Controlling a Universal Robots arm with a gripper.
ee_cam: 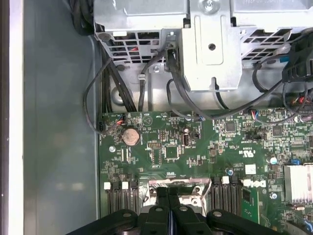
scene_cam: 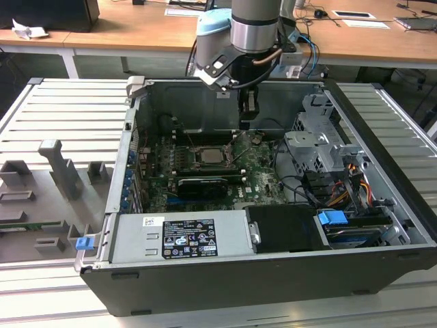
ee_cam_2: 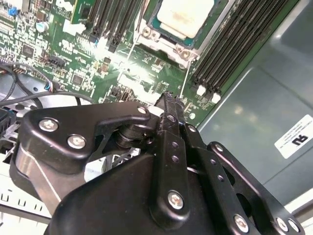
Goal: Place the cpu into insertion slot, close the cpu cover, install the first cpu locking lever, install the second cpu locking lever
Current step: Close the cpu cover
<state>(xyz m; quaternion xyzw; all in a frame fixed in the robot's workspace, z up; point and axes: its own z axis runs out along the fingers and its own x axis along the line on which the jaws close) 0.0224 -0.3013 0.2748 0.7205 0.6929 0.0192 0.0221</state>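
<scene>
Here, the pale silver square cpu (ee_cam_2: 186,14) lies in its socket, tool (ee_cam_2: 171,100) closed

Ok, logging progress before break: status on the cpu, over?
Gripper shut, nothing held, hovering above motherboard. Cpu in socket. No obstruction seen.

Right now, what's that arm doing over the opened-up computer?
A robot arm has its gripper hanging over the motherboard inside the open computer case. Its fingers are shut together with nothing between them. The cpu already sits in its socket, and the silver cpu cover lies framed around it. The gripper's tips hover close beside that socket, not touching the chip. The locking levers look unfastened.
</scene>
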